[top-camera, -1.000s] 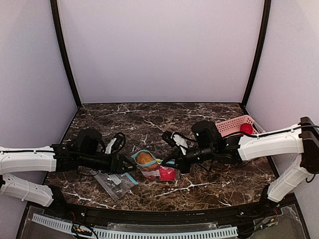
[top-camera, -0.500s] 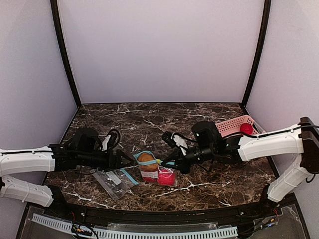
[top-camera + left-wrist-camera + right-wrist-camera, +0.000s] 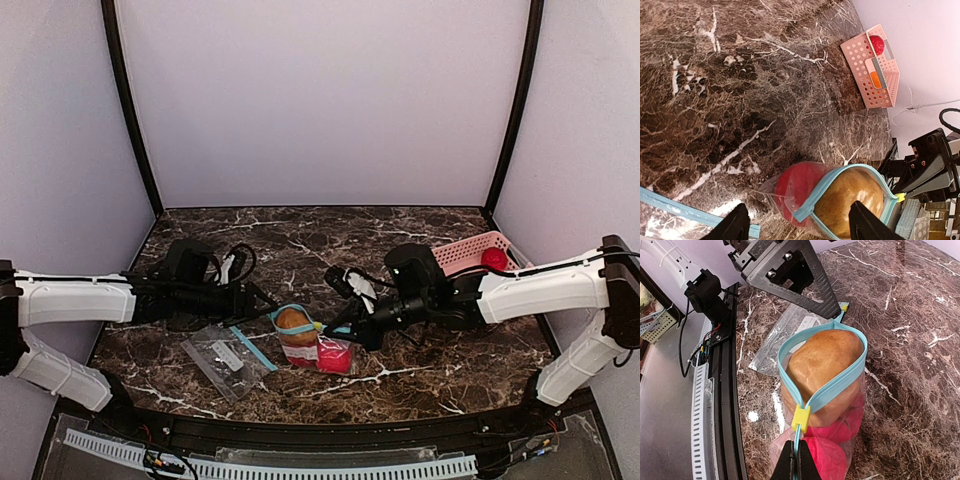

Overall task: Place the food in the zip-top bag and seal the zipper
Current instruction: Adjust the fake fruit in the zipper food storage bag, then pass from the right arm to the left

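The zip-top bag (image 3: 308,342) stands at the table's middle with its mouth open. A brown-tan piece of food (image 3: 822,360) fills the mouth and red food (image 3: 832,452) lies under it. The teal zipper (image 3: 837,382) loops around the brown piece, with a yellow slider (image 3: 801,417) at its near end. My right gripper (image 3: 799,462) is shut on the zipper strip just behind the slider, seen from above as the right gripper (image 3: 345,328). My left gripper (image 3: 258,300) is open just left of the bag mouth, its fingertips (image 3: 735,225) apart, holding nothing. In the left wrist view the bag (image 3: 790,192) lies ahead.
A pink basket (image 3: 468,250) at the back right holds a red fruit (image 3: 877,44) and an orange one (image 3: 873,80). A second, flat clear bag (image 3: 225,360) with a teal strip lies near the front edge, left of the filled bag.
My left gripper has moved toward the back of the table, staying close beside the bag mouth, uncovering the flat bag. The right gripper has kept its hold; the filled bag has barely shifted.
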`<action>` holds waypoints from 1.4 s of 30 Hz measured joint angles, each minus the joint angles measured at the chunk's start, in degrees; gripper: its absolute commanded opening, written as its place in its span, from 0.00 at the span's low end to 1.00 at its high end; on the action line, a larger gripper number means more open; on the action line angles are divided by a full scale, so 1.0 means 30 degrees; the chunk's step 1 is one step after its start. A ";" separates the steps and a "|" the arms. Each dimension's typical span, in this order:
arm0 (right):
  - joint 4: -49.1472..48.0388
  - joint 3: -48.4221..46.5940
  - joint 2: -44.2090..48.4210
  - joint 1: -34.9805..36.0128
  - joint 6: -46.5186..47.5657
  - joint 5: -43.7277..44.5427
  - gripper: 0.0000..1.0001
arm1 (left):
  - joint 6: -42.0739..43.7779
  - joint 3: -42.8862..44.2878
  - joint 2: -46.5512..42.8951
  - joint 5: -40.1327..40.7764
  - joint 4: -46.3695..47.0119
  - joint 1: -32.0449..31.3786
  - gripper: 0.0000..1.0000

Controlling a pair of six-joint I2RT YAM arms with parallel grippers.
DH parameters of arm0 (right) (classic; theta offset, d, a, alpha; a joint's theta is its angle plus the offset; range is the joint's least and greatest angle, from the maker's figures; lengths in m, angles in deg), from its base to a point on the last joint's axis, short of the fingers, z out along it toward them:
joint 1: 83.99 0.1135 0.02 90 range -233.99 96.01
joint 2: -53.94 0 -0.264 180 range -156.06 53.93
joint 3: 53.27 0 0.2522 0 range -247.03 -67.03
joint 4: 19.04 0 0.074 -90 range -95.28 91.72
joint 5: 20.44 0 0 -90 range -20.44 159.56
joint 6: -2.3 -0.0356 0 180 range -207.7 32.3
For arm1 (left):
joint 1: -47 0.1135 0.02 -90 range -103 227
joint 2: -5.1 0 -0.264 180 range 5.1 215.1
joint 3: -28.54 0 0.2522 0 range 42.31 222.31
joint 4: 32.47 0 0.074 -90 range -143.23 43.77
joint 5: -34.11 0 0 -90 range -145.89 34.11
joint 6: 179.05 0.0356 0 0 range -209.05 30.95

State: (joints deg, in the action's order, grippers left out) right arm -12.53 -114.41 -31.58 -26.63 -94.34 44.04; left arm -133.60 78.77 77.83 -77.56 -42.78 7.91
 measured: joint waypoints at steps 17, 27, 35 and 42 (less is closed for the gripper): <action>0.0015 0.0138 0.0000 0.0000 0.0022 0.0015 0.00 | 0.0568 0.0423 0.1552 -0.1639 0.0590 0.0102 0.34; 0.0022 0.0138 0.0000 0.0000 0.0036 0.0117 0.00 | 0.0714 0.0452 0.2004 -0.2149 0.0692 0.0102 0.15; 0.0058 0.0138 0.0000 0.0000 0.0044 0.0459 0.00 | 0.0787 0.0466 0.2142 -0.2594 0.0750 0.0102 0.01; 0.0962 0.0036 0.0328 0.0000 -0.0240 0.1523 0.71 | 0.1151 0.0459 0.1770 -0.2871 0.1362 0.0102 0.01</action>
State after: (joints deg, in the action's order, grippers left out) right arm -9.64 -114.30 -30.60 -26.63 -95.06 48.61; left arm -130.15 80.15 83.14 -86.17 -38.70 8.21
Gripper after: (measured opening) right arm 0.443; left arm 0.014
